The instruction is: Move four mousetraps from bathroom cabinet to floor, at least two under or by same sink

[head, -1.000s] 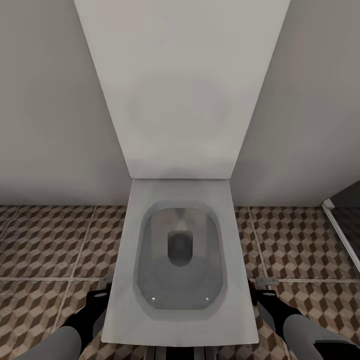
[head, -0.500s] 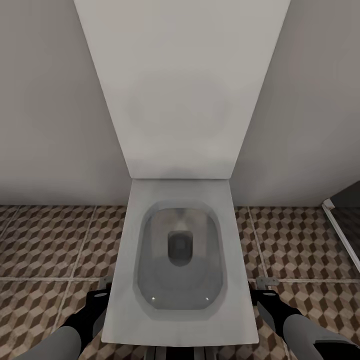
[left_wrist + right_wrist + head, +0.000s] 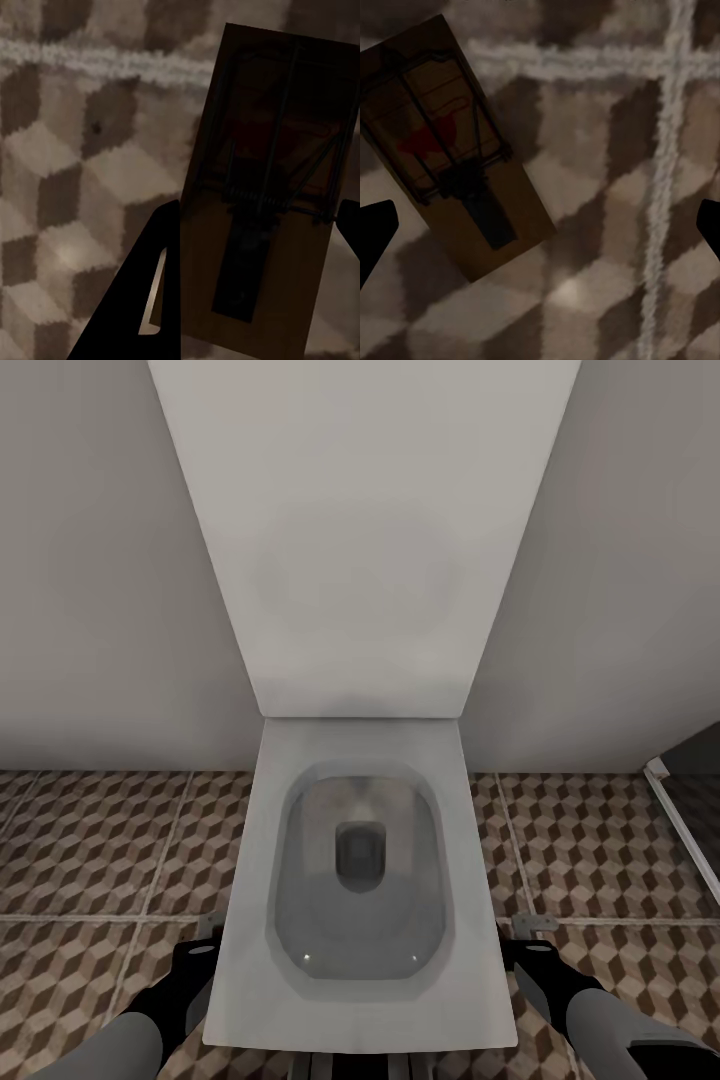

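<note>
white toilet (image 3: pixel 360 1000) centred in head view, bowl open, seat rim rectangular with rounded inner opening. dark drain recess (image 3: pixel 358 857) at middle of bowl, shallow water around it. raised lid or cistern panel (image 3: pixel 362 530) upright behind bowl, pale grey-white, leaning against plain light wall (image 3: pixel 100 580). white frame edge (image 3: pixel 680 825) with dark panel (image 3: pixel 695 752) at far right, near wall base.

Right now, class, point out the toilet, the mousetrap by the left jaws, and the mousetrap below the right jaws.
toilet (image 3: pixel 250 920): head view, left side of the rim.
left mousetrap (image 3: pixel 259 300): left wrist view, wooden base.
right mousetrap (image 3: pixel 510 225): right wrist view, wooden base.
</note>
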### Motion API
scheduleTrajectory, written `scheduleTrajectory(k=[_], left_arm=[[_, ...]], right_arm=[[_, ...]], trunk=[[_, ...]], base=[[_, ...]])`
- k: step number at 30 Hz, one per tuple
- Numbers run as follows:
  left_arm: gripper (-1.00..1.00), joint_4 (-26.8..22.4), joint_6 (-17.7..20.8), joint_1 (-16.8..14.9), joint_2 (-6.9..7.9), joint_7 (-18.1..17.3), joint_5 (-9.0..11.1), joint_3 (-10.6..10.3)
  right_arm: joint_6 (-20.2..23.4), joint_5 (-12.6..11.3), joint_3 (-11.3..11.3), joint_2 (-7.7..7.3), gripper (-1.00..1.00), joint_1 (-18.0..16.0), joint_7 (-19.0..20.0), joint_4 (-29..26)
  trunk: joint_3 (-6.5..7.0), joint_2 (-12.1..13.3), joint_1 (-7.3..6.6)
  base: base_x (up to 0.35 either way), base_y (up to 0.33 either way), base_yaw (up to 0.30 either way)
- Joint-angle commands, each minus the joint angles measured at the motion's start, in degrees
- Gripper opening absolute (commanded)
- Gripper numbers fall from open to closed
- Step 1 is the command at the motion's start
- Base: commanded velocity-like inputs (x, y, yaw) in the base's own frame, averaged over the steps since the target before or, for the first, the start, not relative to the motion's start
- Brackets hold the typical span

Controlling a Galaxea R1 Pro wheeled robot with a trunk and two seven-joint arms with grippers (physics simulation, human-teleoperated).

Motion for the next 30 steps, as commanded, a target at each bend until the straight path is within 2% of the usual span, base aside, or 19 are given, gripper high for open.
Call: scheduleTrajectory(k=[1, 30], left_arm=[[-1.0, -0.1, 0.4, 0.0, 0.08, 0.4, 0.3, -0.5], [-1.0, 0.3, 1.5, 0.0, 0.31, 0.4, 0.9, -0.1]], right_arm=[[0.4, 0.0, 0.1, 0.0, 1.0, 0.0, -0.2, -0.1], [0.4, 0.0, 0.1, 0.0, 1.0, 0.0, -0.2, -0.1]], trunk=[[-0.03, 0.0, -0.01], [-0.03, 0.0, -0.01]], base=[[0.0, 0.0, 0.0], [0.0, 0.0, 0.0]])
